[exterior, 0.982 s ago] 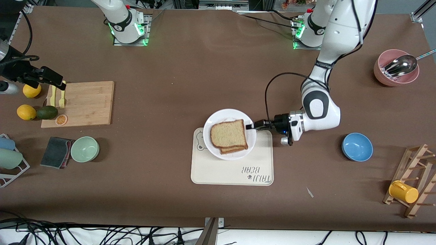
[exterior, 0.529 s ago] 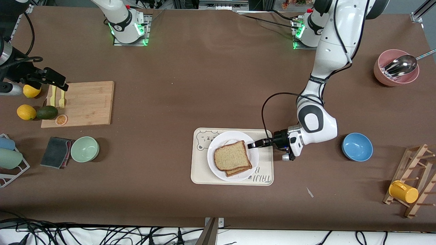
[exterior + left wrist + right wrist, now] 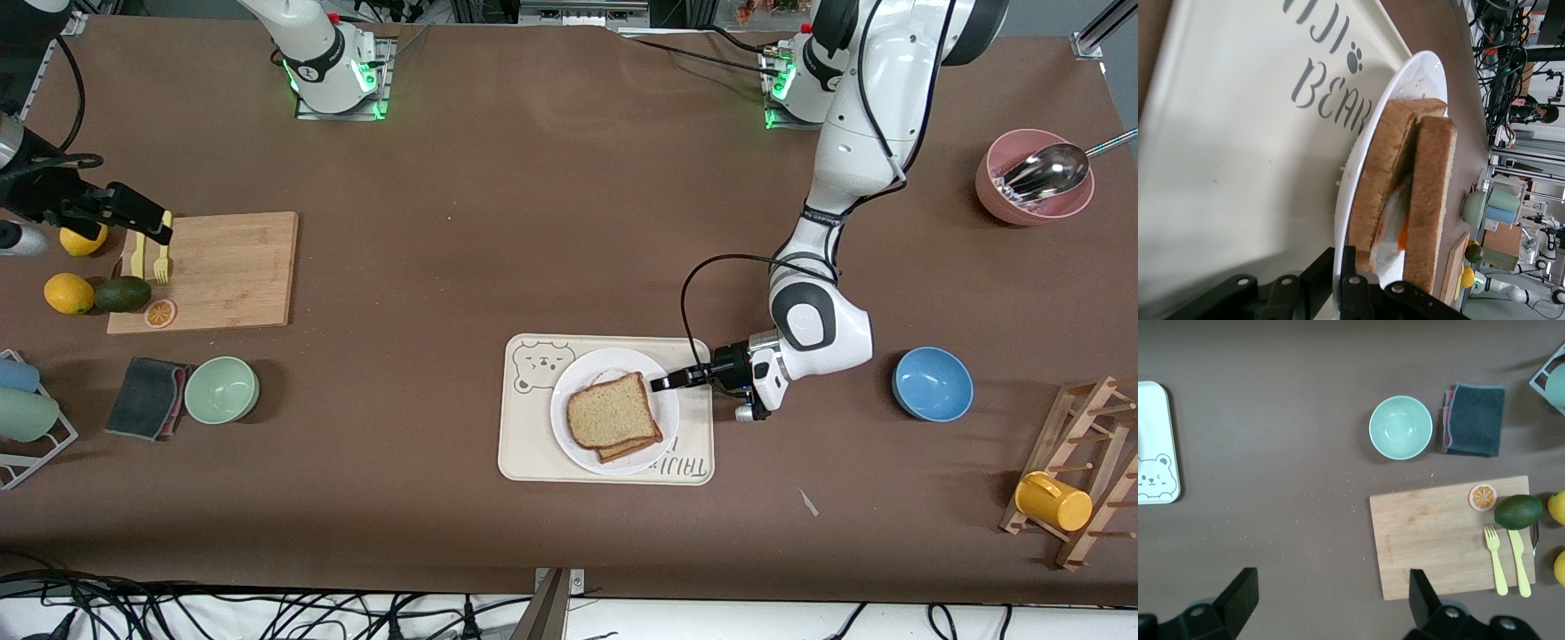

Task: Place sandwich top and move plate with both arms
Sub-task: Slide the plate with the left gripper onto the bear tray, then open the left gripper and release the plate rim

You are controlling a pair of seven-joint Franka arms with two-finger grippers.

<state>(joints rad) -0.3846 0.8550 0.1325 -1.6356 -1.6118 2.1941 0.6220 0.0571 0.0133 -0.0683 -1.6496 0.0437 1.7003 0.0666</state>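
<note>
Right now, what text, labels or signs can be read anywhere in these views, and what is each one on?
"TAIJI BEAR", with a paw-print sign: printed on the cream tray, upside down in the front view and partly covered by the plate; the left wrist view shows only its end letters and "BEAR".
A bear-face drawing, no words: on the tray's corner.
Small marks on the arm bases: too small to read.
Nothing else carries text.

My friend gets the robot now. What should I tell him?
Left gripper: shut on the rim of the plate, at the left arm's end of it.
Right gripper: open, waiting over the cutting board.
The plate sits on the bear-print tray; the sandwich top already lies on the filling and bottom slice.
Done: top placed, plate on tray.
Left: let go of the plate and pull the left arm away.
</note>
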